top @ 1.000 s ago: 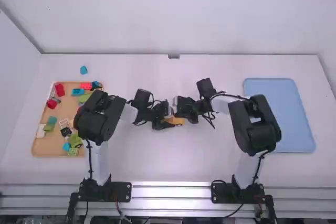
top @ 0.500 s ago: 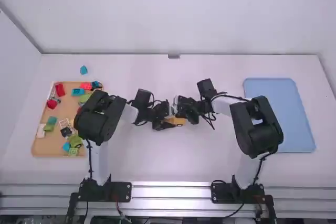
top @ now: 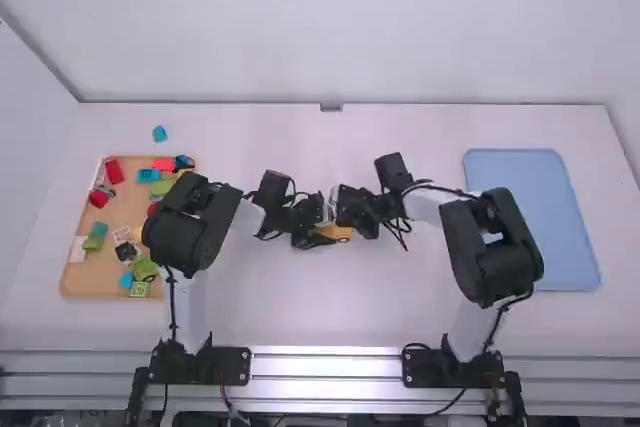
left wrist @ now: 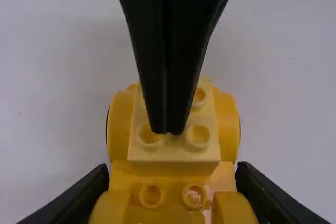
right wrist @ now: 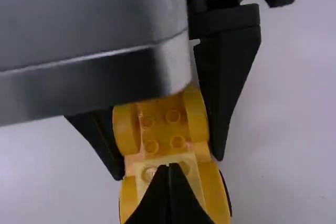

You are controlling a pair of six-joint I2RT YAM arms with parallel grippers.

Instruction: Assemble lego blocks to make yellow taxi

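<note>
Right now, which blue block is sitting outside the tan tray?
The blue block on the white table just beyond the far edge of the tan tray; the other blue blocks lie inside it.

- Left hand (top: 318,238) walls both sides of yellow build (top: 342,234).
- Right hand (top: 348,221), tips together, blocks from above.
- Open surface (top: 320,312) between arm bases.
- Left arm (top: 186,229) overhangs tray (top: 78,285) edge.

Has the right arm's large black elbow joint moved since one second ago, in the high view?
Yes. The elbow joint has shifted slightly right and toward the view's bottom edge, judged against the light blue tray.
</note>
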